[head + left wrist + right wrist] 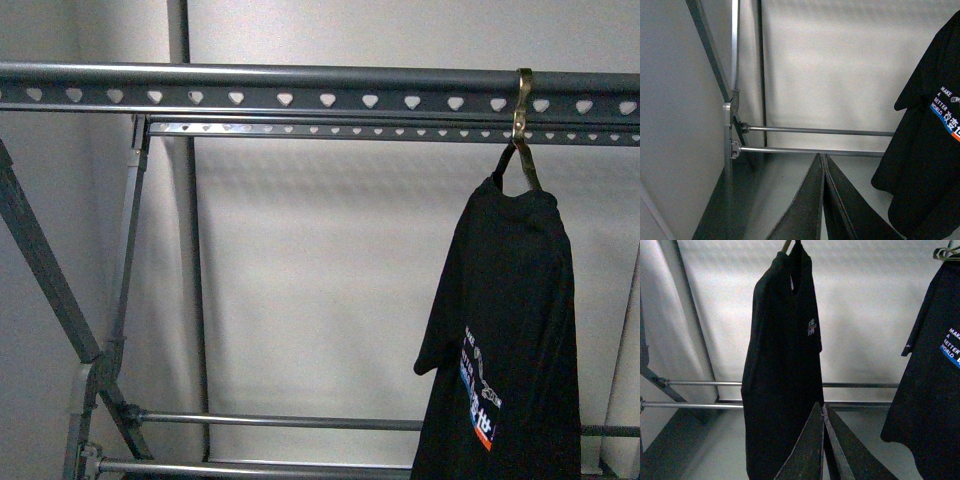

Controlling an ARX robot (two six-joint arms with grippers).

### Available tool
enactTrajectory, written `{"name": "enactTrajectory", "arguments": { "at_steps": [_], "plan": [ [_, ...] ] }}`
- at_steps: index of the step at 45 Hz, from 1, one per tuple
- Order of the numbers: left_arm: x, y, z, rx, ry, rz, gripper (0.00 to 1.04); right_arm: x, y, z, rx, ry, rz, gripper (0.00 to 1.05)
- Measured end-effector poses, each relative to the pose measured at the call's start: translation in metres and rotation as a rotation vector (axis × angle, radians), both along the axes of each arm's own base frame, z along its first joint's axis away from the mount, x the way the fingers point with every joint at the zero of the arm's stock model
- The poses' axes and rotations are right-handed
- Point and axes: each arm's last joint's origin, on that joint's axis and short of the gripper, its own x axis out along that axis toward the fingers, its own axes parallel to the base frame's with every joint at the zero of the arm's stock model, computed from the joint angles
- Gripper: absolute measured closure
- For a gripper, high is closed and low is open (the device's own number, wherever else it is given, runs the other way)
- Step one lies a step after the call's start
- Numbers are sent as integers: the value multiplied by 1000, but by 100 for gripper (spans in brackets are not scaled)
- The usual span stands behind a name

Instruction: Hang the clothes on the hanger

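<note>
A black T-shirt (510, 340) with white lettering and a blue-and-red print hangs from a brass-coloured hook (522, 110) on the grey rack's top rail (300, 90), which has a row of heart-shaped holes. In the left wrist view the T-shirt (930, 150) hangs off to one side of my left gripper (822, 156), which is shut and empty, apart from it. My right gripper (822, 405) is shut and empty, just in front of a hanging black T-shirt (782, 365). Neither arm shows in the front view.
A second black T-shirt (935, 380) on a wire hanger hangs beside the first in the right wrist view. Two low horizontal bars (815, 141) and slanted side struts (45, 260) of the rack stand before a white wall (320, 280).
</note>
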Motion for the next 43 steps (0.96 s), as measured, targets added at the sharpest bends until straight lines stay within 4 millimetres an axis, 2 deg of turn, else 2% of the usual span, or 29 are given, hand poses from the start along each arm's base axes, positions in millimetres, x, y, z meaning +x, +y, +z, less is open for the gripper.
{"name": "enactTrajectory", "arguments": {
  "at_steps": [8, 35, 37, 40, 43],
  "plan": [
    [-10, 0, -3, 0, 8, -2, 101, -5, 0, -7, 2, 2, -1, 102],
    [-10, 0, -3, 0, 5, -2, 101, -18, 0, -24, 3, -8, 0, 102],
    [-10, 0, -3, 0, 6, -2, 98, -19, 0, -23, 2, -12, 0, 95],
    [-10, 0, -3, 0, 6, -2, 84, -19, 0, -23, 3, -17, 0, 80],
    [-10, 0, -3, 0, 6, -2, 73, -19, 0, -23, 2, -16, 0, 69]
  ]
}}
